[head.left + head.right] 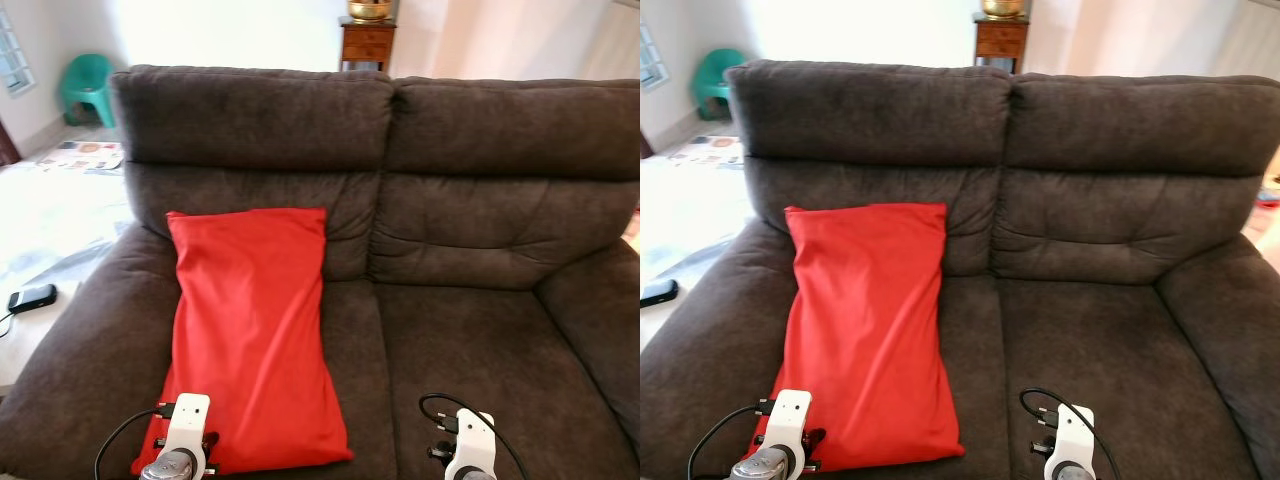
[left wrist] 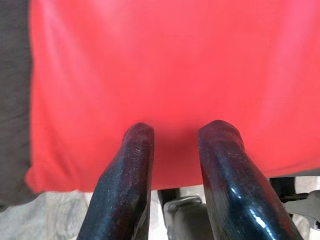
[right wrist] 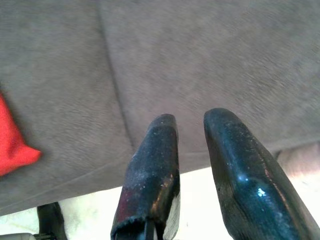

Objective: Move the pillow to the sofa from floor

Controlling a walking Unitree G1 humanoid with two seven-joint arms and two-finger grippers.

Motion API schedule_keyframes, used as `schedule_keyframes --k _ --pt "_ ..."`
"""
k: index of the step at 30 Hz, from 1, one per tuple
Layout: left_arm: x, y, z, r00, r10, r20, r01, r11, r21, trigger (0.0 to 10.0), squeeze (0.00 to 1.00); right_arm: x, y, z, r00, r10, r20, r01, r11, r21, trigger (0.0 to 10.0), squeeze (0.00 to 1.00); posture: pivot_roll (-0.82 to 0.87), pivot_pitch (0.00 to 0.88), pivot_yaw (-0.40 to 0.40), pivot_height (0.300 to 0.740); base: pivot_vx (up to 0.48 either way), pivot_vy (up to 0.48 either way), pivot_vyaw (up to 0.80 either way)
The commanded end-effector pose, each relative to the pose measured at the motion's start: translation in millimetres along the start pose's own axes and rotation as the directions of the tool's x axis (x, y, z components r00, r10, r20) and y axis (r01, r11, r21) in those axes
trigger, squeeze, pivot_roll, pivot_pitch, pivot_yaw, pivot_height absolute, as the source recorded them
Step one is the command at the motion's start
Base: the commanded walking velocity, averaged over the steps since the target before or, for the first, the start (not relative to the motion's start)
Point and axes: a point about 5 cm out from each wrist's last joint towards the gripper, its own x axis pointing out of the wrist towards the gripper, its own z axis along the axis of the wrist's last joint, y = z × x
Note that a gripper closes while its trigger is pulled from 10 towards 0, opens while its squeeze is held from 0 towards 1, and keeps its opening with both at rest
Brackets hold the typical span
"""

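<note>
Small black flat device (image 1: 32,297) — on a pale raised surface left of the sofa, cable trailing off the picture's edge; its kind is hard to make out.

Teal plastic chair (image 1: 87,86) — far left background, partly washed out by glare; printed sheets (image 1: 82,156) lie on the floor near it, their content unreadable.

Left gripper (image 2: 176,131) — over the near edge of the left seat, above the pillow's lower end. The head views show just its white wrist housing at the bottom edge; the wrist view shows two black fingers (image 2: 125,175) spread with a gap between them, gripping nothing. Whether the tips touch the fabric cannot be told.

Long red fabric pillow (image 1: 250,340) — lies lengthwise on the left seat cushion, top end leaning against the lower backrest, bottom end at the seat's front edge. Its near left corner shows just left of the left wrist.

Dark brown plush two-seat sofa (image 1: 470,250) — both armrests cut off at the picture's sides, front edge below frame.

Brown wooden side table (image 1: 366,42) — behind the backrest, lower part hidden by the sofa; a brass-coloured vessel (image 1: 369,10) on top is cropped.

Right gripper (image 3: 190,122) — over the front edge of the bare right seat, fingers slightly parted, holding nothing; well apart from the pillow, whose red corner shows in the right wrist view.
</note>
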Motion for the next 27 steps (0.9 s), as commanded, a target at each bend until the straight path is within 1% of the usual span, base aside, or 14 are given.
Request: schedule_keyframes --k 1,14,20,27 --pt "-0.7 1.0 -4.6 1.0 0.002 -0.021 -0.002 1.0 0.016 10.0 0.0 -0.2 0.8 -2.2 1.0 0.003 -0.015 -0.003 1.0 -0.009 10.0 0.0 0.06 0.0 -0.039 0.74 0.0 0.0 0.0" --pt "-1.7 -0.3 -8.1 1.0 0.002 -0.02 -0.002 1.0 -0.008 10.0 0.0 0.5 2.8 0.1 1.0 0.018 -0.016 -0.019 0.999 -0.036 10.0 0.0 0.07 0.0 -0.054 0.74 0.0 0.0 0.0" --pt "-1.4 -1.0 -7.5 1.0 -0.001 -0.022 0.001 1.0 -0.006 10.0 0.0 1.2 4.6 3.1 1.0 0.021 -0.011 -0.021 0.999 -0.034 10.0 0.0 0.07 0.0 -0.054 0.74 -0.254 0.0 0.0" --pt "-1.6 -2.2 -9.0 1.0 -0.004 -0.027 0.004 1.0 -0.005 10.0 0.0 1.0 4.2 1.6 1.0 0.015 -0.017 -0.016 1.0 -0.024 10.0 0.0 0.06 0.0 -0.046 0.74 -0.268 0.0 0.0"
